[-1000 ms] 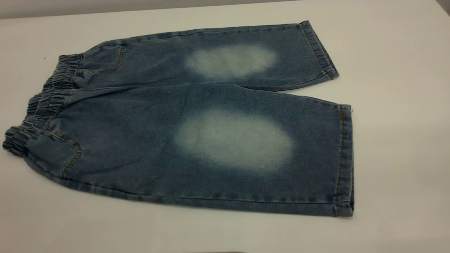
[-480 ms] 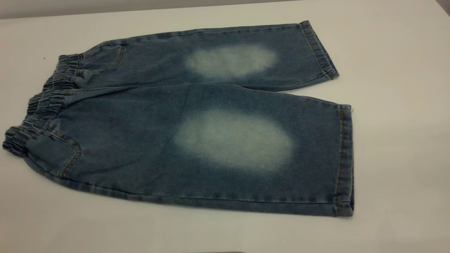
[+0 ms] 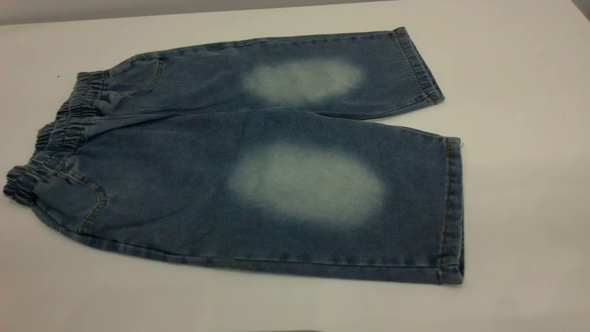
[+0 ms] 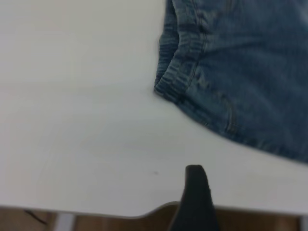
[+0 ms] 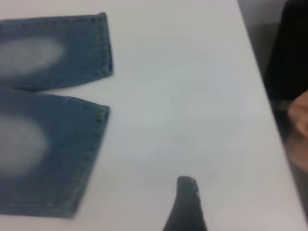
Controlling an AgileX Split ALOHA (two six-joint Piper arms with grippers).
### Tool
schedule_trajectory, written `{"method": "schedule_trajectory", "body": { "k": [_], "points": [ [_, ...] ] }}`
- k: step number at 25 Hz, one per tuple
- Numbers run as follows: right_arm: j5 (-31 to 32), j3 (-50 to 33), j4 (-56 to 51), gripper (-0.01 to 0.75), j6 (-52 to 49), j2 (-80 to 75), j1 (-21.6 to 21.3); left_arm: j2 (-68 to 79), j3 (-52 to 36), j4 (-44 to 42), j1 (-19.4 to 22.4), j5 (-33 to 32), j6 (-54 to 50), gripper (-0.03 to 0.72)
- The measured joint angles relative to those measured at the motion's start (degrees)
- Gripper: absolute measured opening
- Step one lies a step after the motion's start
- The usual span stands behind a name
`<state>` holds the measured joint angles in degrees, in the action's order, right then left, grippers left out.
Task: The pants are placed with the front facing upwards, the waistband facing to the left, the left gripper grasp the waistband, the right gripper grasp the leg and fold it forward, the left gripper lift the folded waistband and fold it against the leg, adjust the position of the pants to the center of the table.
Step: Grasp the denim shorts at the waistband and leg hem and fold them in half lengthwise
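table | pants flat, unfolded | left gripper, right gripper hover apart

A bare test bench, seemingly a lab: plain white table holding only denim pants.

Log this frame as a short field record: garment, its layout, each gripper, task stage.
garment: pants, blue denim, faded knee patches
layout: flat, front up, unfolded on the table
waistband: at exterior-view left, ungrasped
leg: near leg, cuff at right, ungrasped
left gripper: over bare table short of the waistband corner, touching nothing
right gripper: over bare table beyond the cuffs, touching nothing
stage: no fold started
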<state>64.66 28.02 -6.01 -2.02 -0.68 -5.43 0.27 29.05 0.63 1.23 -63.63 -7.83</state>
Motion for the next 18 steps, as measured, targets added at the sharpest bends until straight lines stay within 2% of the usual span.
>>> {"method": "schedule_trajectory", "body": {
  "k": [4,11,18],
  "points": [
    [-0.73,5.11,-3.04,0.496,-0.57,-5.96,0.00,8.61,2.43,-0.96,0.00,3.95,-6.39,0.515],
    [-5.58,13.49,-6.74,0.496,2.02,-23.60,0.00,36.55,6.50,-1.42,0.00,11.91,-7.04,0.515],
    [-8.19,14.85,-8.36,0.496,3.56,-35.08,0.00,66.44,13.21,-5.54,0.06,17.17,-10.37,0.515]
  ]
}}
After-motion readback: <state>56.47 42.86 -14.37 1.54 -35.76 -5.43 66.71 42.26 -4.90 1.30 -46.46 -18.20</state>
